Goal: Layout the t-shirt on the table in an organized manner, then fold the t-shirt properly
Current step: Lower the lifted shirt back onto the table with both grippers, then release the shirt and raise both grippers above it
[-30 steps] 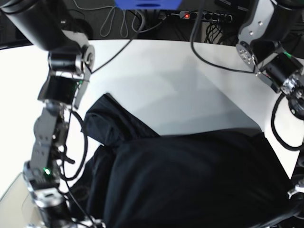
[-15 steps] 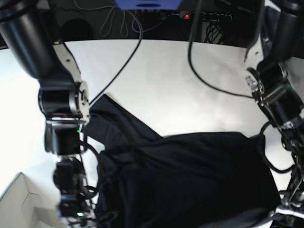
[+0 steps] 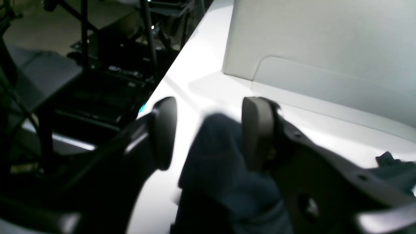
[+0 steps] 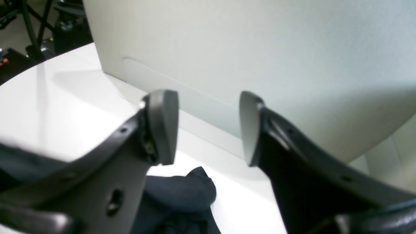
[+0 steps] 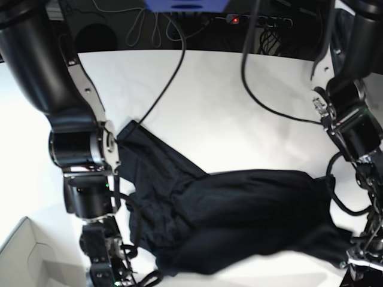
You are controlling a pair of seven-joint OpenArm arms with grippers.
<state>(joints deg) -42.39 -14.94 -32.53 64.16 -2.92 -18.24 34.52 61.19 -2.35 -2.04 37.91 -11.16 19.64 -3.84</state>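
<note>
The left gripper (image 3: 208, 133) is standing with its jaws wide apart, and a blurred fold of the shirt (image 3: 224, 169) is rising between them, lying against the right-hand pad while the other pad stands clear of it; no pinch is showing. The right gripper (image 4: 208, 128) is also spreading its jaws wide, with nothing between them; a bunched end of the shirt (image 4: 182, 191) is lying on the table (image 4: 58, 110) below and behind the pads. Beyond both grippers a pale box wall (image 4: 260, 52) is standing on the table. From the base view the shirt (image 5: 239, 221) is lying crumpled across the near half of the table (image 5: 227, 107), one dark part reaching toward the near left side beside the right arm (image 5: 78, 155), the bulk stretching toward the near right edge under the left arm (image 5: 353, 131). A box corner (image 5: 30, 257) is showing at the near left corner.
</note>
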